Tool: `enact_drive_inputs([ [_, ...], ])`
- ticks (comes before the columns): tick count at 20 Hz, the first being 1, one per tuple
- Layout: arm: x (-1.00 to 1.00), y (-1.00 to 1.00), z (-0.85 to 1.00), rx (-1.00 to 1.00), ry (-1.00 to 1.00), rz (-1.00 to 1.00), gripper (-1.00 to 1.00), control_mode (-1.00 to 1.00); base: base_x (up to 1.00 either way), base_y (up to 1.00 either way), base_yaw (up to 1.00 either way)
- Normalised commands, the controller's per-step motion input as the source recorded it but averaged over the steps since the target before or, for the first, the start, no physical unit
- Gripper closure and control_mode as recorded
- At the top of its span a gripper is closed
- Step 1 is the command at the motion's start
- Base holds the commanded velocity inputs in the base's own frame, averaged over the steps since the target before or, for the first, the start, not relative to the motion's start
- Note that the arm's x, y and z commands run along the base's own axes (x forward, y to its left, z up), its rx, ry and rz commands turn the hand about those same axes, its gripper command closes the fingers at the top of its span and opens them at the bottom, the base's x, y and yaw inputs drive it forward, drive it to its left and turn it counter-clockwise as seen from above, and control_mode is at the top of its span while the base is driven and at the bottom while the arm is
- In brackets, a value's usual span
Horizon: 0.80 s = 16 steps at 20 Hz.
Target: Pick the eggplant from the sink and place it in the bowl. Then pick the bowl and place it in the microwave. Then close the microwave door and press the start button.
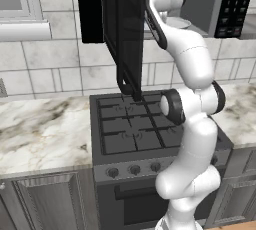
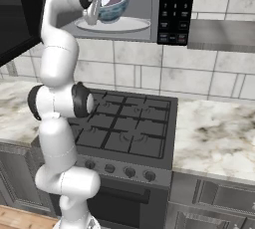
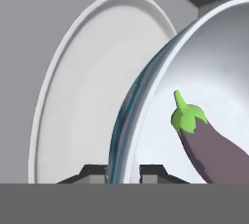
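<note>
Microwave door hangs open above the stove in the left base view. Right base view: bowl inside the microwave, over its white turntable. Hand view: gripper pinches the bowl's rim, eggplant lying inside.

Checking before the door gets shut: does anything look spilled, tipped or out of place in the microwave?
The bowl's tilt stands out. The bowl sits tilted above the white turntable plate inside the microwave, the eggplant lies inside it, and the gripper is clamped on the bowl's rim. The microwave door hangs open.
</note>
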Motion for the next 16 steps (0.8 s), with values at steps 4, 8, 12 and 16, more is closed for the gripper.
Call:
enact_drive_inputs([
  [4, -0.23, 0.0, -0.21, -0.07, 0.01, 0.0, -1.0, -1.0, 0.0, 0.0, 0.0],
  [8, -0.38, 0.0, -0.13, -0.02, 0.0, 0.0, -1.0, -1.0, 0.0, 0.0, 0.0],
  [12, -0.32, 0.0, -0.07, 0.0, -0.01, 0.0, -1.0, -1.0, 0.0, 0.0, 0.0],
  [16, -0.66, 0.0, -0.13, 0.0, -0.07, 0.0, -1.0, -1.0, 0.0, 0.0, 0.0],
])
